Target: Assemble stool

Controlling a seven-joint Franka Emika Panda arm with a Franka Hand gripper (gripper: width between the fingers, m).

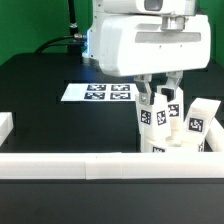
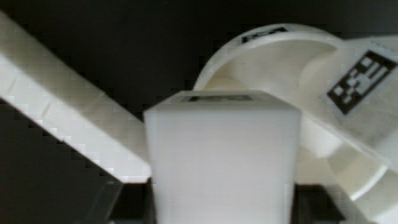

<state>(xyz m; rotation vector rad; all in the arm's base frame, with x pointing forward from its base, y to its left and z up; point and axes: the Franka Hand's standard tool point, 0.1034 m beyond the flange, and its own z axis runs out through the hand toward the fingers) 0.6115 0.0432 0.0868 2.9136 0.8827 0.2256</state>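
So on the black counter, starting at the exterior view's left, there's a short white rail at the edge, and the marker board lies flat, well off to that side of the jaws and a bit behind them. A long rail runs across the front, below the jaws. The jaws hang pointing down from the big white arm and are closed onto a leg block, which stands upright between the fingers. In the wrist view that same block fills the middle, gripped at both sides. The seat sits right under and around the block, touching it as far as I can tell; its curved rim shows in the wrist view too. Another tagged leg leans at an angle just beside the jaws on the exterior view's right.
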